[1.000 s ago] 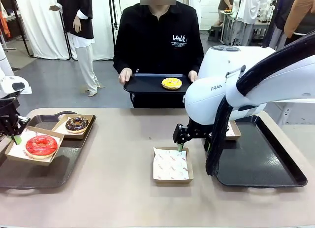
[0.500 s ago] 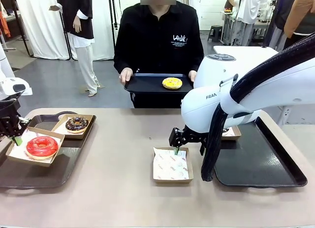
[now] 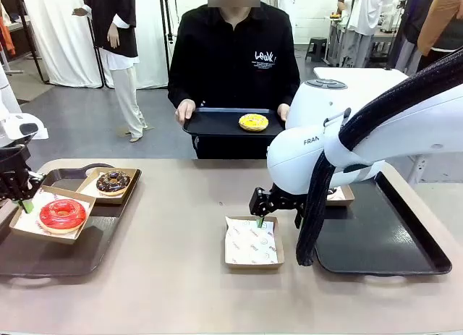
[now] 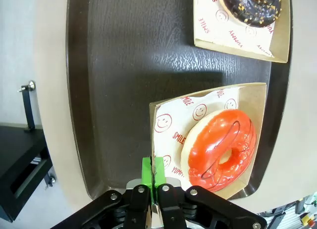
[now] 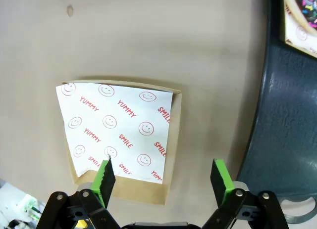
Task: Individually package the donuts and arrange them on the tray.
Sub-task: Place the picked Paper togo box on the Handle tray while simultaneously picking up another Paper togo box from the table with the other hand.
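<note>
A glossy red donut point(image 3: 61, 213) point(image 4: 220, 147) lies in a paper-lined cardboard box point(image 4: 163, 121) held just above the left tray point(image 3: 43, 252). My left gripper point(image 3: 22, 197) point(image 4: 154, 170) is shut on that box's wall at a near corner. Beside it sits the chocolate sprinkled donut point(image 3: 113, 181) point(image 4: 250, 6) in its own box. The person holds a dark tray point(image 3: 210, 124) carrying the yellow donut point(image 3: 253, 121). Low over the far edge of an empty lined box point(image 3: 251, 242) point(image 5: 119, 127), my right gripper point(image 3: 278, 218) point(image 5: 163, 178) stands open. A dark sprinkled donut point(image 5: 304, 6) shows at the picture's corner.
A second dark tray point(image 3: 383, 241) point(image 5: 287, 115) lies on the table's right, under my right arm, with a boxed item point(image 3: 341, 195) at its far left corner. The tabletop between the two trays is bare apart from the empty box.
My right arm has shifted a little to the left above the empty box, then held still. The left gripper and the red donut's box have not moved.
</note>
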Available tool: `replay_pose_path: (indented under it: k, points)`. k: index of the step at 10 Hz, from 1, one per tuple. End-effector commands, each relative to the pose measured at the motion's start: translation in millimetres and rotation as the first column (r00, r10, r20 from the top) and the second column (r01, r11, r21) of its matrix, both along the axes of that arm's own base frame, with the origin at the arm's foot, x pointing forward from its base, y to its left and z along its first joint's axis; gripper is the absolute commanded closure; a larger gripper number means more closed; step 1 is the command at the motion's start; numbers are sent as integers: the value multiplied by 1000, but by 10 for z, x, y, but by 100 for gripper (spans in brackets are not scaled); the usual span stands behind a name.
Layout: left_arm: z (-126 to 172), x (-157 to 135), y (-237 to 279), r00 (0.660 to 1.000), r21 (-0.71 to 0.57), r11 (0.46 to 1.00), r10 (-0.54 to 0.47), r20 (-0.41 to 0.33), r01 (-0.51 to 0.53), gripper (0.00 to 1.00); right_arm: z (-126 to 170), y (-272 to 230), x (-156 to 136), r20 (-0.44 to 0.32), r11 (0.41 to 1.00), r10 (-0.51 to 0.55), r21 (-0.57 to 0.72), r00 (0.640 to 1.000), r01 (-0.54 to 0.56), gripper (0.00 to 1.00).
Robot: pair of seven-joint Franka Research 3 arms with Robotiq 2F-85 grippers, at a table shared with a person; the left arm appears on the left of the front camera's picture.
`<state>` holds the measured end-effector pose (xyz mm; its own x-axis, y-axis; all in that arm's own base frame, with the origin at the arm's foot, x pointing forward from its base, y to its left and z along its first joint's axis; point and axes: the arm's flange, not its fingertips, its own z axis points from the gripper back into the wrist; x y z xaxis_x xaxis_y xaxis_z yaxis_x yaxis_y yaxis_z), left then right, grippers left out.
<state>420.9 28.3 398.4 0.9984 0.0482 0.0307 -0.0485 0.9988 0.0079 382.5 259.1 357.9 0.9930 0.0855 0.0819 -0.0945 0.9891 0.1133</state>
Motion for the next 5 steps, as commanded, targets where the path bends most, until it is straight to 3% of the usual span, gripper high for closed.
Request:
replay_pose_path:
  k: [1, 5]
  points:
    - [-122, 40, -20, 1000, 33, 999, -5, 29, 4, 99, -106, 52, -53, -9, 999, -7, -41, 1000, 7, 0]
    - [-288, 79, -44, 999, 63, 998, 12, 47, -15, 99, -262, 92, -85, -20, 995, -86, -46, 996, 85, 0]
